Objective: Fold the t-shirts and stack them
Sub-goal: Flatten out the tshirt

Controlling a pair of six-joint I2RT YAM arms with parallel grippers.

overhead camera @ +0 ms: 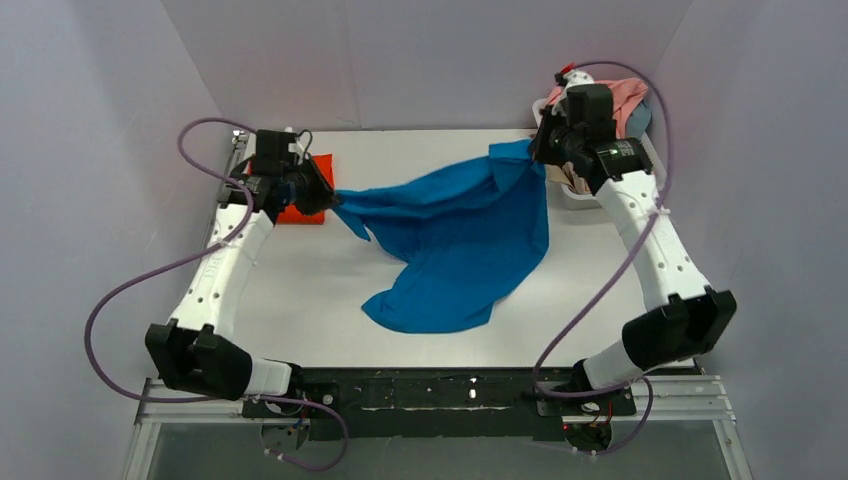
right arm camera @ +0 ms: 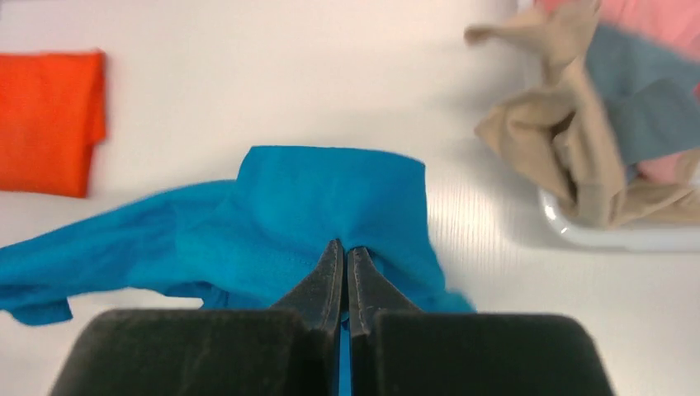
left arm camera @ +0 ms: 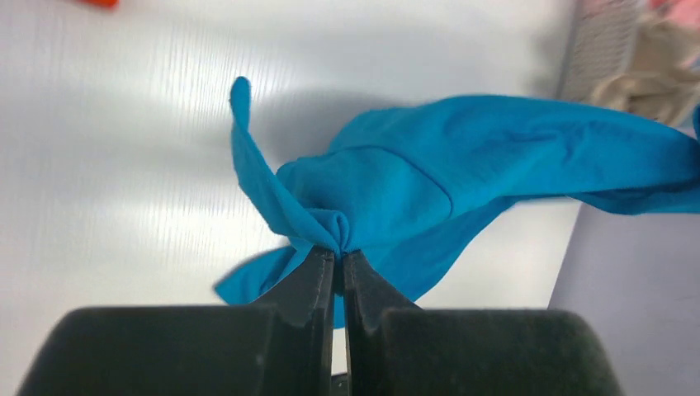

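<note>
While the two arms are reaching toward the far half of the table, one bright blue t-shirt (overhead camera: 460,240) is hanging stretched between them. The left gripper (left arm camera: 338,252) is pinching a bunched corner of that shirt with its jaws pressed tight on the cloth. The right gripper (right arm camera: 345,247) is clamping the opposite edge in the same way, with almost no gap showing between its fingers. The shirt's middle is sagging, and its lower part is spread out smooth over the table toward the near side.

One orange-red t-shirt (right arm camera: 49,120) is lying folded flat at the far left, partly hidden under the left wrist in the overhead view. One white plastic basket (right arm camera: 603,235) is sitting at the far right corner, holding three more shirts: a tan t-shirt (right arm camera: 569,140) is spilling over its rim, with a dusty blue t-shirt (right arm camera: 652,107) and a pink t-shirt (right arm camera: 652,21) bundled behind it.

Two purple cables (overhead camera: 120,290) are looping out from the arms, one on each side. The white tabletop (overhead camera: 300,290) is showing a faint sheen, and pale lavender-grey walls (overhead camera: 430,60) are closing it in on three sides
</note>
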